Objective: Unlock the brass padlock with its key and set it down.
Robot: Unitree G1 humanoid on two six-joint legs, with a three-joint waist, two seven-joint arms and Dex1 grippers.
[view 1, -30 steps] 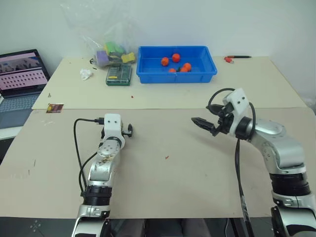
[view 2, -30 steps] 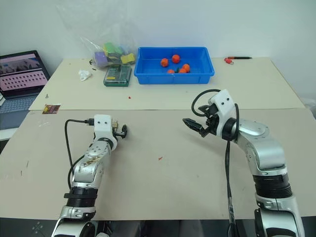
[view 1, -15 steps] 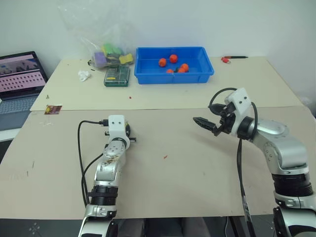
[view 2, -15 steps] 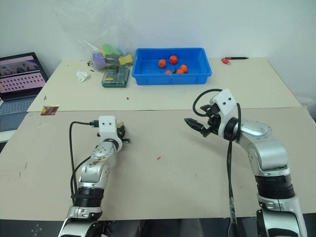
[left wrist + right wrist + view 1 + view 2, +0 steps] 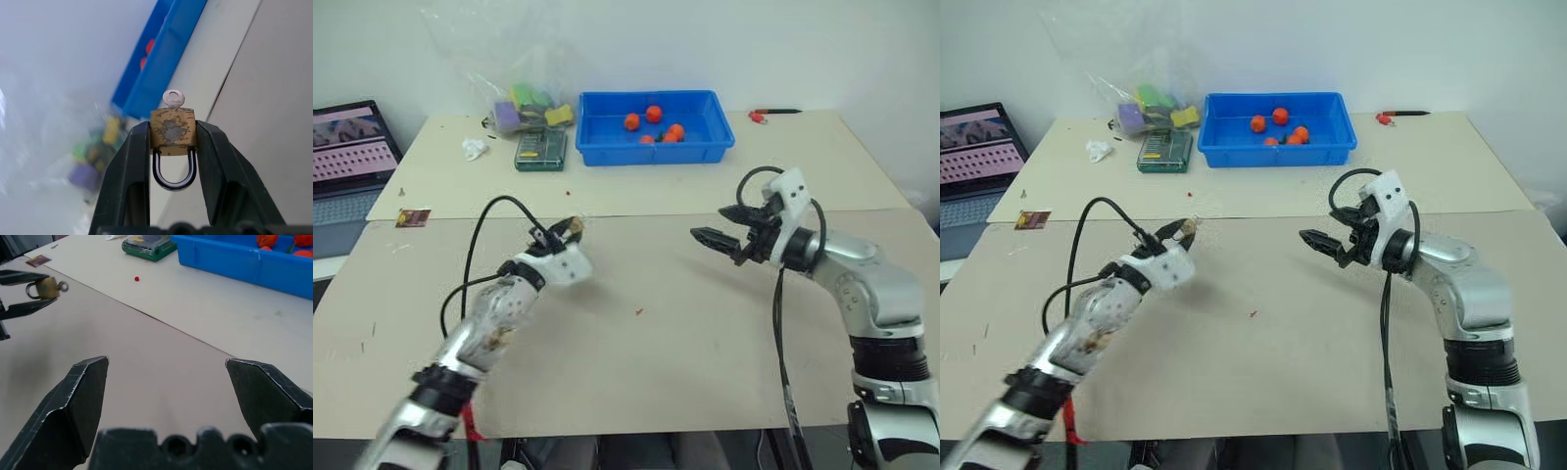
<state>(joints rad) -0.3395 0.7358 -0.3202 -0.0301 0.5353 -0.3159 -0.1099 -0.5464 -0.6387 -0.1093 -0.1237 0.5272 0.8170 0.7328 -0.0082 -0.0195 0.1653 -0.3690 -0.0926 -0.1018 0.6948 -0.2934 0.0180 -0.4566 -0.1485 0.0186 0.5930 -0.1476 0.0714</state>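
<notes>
Both black fingers (image 5: 132, 161) of the left gripper (image 5: 172, 147) are clamped on the flat sides of the brass padlock (image 5: 172, 133), one finger on each side of its tarnished yellow rectangular body. Its thin silver U-shaped shackle sits closed between the fingers, pointing back toward the wrist, and a small silver key (image 5: 173, 99) with a round holed head sticks out of the body's far end. This gripper holds the lock up off the table (image 5: 685, 343), over its left half.

Over the right half, well apart from the lock, the right gripper (image 5: 166, 372) hovers with its two broad, wedge-shaped fingers spread wide and nothing between them; it points left toward the padlock.

Across a seam in the beige tabletop, a blue plastic bin (image 5: 607, 145) stands at the far middle with several small orange-red balls (image 5: 653, 115) inside. Just left of it lies a green flat case (image 5: 539, 150), and behind that a clear plastic bag (image 5: 480, 49) of coloured blocks. A crumpled white scrap (image 5: 473, 148) lies further left, a red-tipped pen (image 5: 775, 114) at the far right, and an open laptop (image 5: 347, 157) at the far left edge.
</notes>
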